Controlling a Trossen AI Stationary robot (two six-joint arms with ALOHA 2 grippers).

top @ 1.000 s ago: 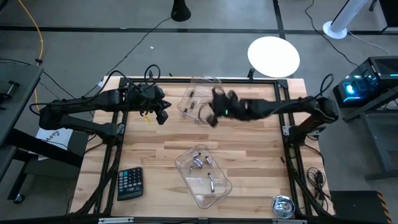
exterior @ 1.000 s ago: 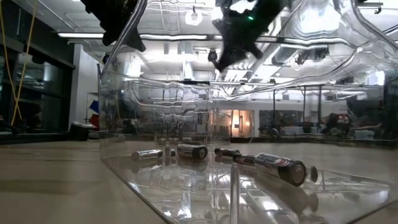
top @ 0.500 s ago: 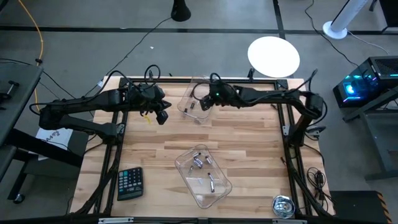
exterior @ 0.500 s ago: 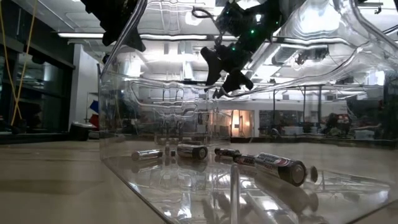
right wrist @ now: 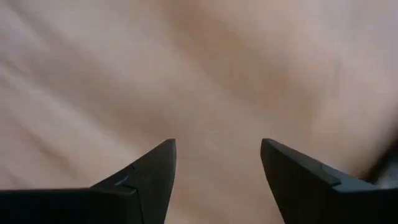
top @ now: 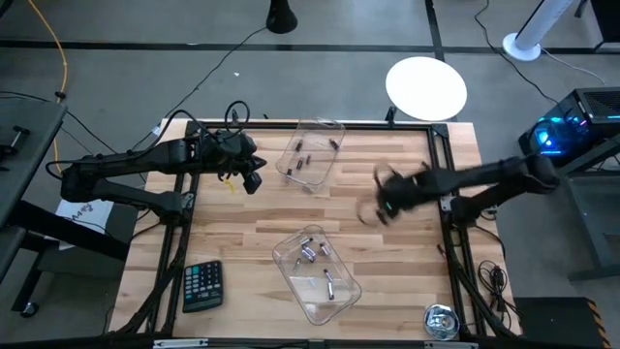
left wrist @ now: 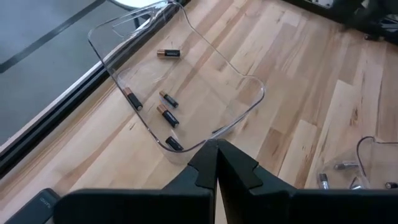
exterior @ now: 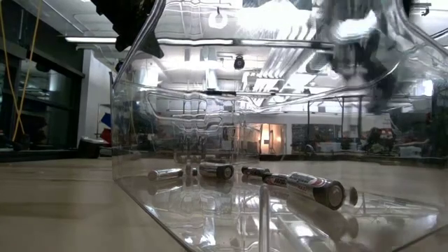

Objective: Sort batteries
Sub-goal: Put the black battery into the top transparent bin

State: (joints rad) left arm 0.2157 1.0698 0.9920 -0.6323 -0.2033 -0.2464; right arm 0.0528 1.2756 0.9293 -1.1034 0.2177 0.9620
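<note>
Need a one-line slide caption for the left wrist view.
Shut left gripper facing a clear plastic tray holding five batteries on the wooden table.

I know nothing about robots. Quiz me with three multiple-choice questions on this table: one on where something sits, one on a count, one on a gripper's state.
1. Where is the calculator?
A. near the table's front left corner
B. inside a tray
C. beside the tape measure

2. How many clear trays are on the table?
A. one
B. two
C. four

3. The right gripper is:
A. open and empty
B. shut on a battery
C. gripping a tray

Answers: 1 A, the high view shows it there. 2 B, a far tray and a near tray. 3 A, its fingers stand apart with nothing between.
</note>
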